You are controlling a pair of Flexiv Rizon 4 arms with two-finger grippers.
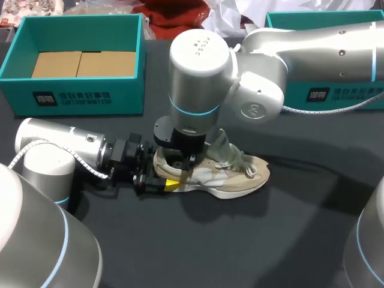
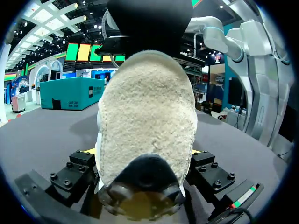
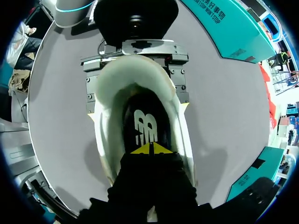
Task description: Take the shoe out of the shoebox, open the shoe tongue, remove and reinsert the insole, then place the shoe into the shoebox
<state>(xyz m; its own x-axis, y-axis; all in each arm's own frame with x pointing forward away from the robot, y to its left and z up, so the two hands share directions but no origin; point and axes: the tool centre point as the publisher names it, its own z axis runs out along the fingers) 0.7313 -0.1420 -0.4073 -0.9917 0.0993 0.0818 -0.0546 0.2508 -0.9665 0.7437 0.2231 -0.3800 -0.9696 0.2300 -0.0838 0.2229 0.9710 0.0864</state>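
We see one shoe (image 1: 223, 175), a beige and white trainer. It lies on its sole on the black table (image 1: 252, 246), near the middle, outside both boxes, with its heel toward our left arm and its toe pointing to our right. Its one insole (image 3: 144, 114) sits dark inside the opening, and the laces (image 1: 239, 159) lie loose over the tongue.

Two grippers are at the shoe. The left gripper (image 2: 144, 163) comes in low along the table. Its two fingers are spread to the width of the heel and press it from either side, so the shoe is clamped there. The right gripper (image 3: 152, 148) hangs straight down over the shoe's opening. Its two yellow tips are drawn together until they meet, down inside the shoe at the insole. We cannot tell whether anything is pinched between them.

Two teal shoeboxes stand at the far side of the table. The left shoebox (image 1: 72, 99) is open, with two cardboard pieces (image 1: 84, 63) lying flat inside. The right shoebox (image 1: 339, 93) is partly hidden behind our right arm.
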